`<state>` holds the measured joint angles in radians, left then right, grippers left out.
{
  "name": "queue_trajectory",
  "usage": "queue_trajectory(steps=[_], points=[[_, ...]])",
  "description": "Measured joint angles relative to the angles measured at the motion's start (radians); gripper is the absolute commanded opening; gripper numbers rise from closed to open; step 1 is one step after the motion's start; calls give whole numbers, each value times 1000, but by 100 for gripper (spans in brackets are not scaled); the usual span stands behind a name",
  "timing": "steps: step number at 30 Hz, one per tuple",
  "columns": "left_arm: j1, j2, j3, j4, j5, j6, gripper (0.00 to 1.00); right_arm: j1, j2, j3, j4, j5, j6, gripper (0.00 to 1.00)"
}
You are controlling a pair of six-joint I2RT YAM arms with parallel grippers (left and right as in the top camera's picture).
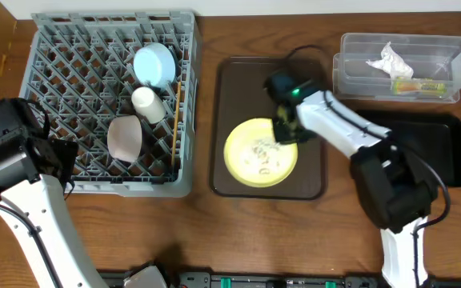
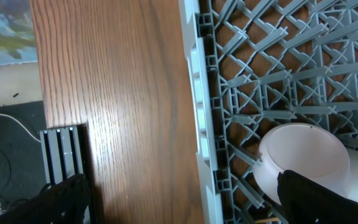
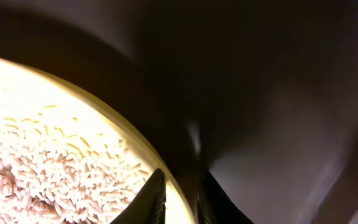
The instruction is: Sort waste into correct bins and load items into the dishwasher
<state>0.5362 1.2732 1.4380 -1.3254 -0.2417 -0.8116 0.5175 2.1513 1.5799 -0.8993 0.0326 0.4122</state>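
Observation:
The pale yellow plate (image 1: 254,156) lies on the brown serving tray (image 1: 234,88) with beige rice grains (image 1: 264,148) on it. My right gripper (image 1: 285,128) is at the plate's far right rim; in the right wrist view its fingers (image 3: 182,199) close on either side of the rim (image 3: 123,134), beside the grains (image 3: 48,168). The grey dish rack (image 1: 62,64) holds the blue bowl (image 1: 154,64), white cup (image 1: 149,104), white bowl (image 1: 124,138) and chopsticks (image 1: 176,120). My left gripper (image 2: 188,202) is open and empty over the rack's left edge, near the white bowl (image 2: 300,152).
The clear tub (image 1: 358,72) at the back right holds the white napkin (image 1: 390,60) and the yellow-green wrapper (image 1: 417,84). The black tray (image 1: 446,152) lies in front of it, partly under my right arm. Bare wooden table lies left of the rack (image 2: 117,93).

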Motion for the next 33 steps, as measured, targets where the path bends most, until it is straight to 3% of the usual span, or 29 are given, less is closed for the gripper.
queue_trajectory(steps=[5, 10, 17, 20, 21, 22, 23, 33], points=[[0, 0, 0, 0, 0, 0, 98, -110, 0, 63, -13, -17, -5, 25], [0, 0, 0, 0, 0, 0, 98, -148, 0, 132, -43, -132, -15, 1], [0, 0, 0, 0, 0, 0, 98, -143, 0, 312, -253, -220, -23, 4], [0, 0, 0, 0, 0, 0, 98, -145, -12, 424, -339, -232, -31, 16], [0, 0, 0, 0, 0, 0, 98, -150, -23, 453, -359, -235, -34, 28], [0, 0, 0, 0, 0, 0, 98, -163, -42, 493, -384, -240, -29, 51], [0, 0, 0, 0, 0, 0, 98, -179, -64, 523, -395, -243, -36, 99], [0, 0, 0, 0, 0, 0, 98, -381, -345, 594, -525, -182, -42, 99]])
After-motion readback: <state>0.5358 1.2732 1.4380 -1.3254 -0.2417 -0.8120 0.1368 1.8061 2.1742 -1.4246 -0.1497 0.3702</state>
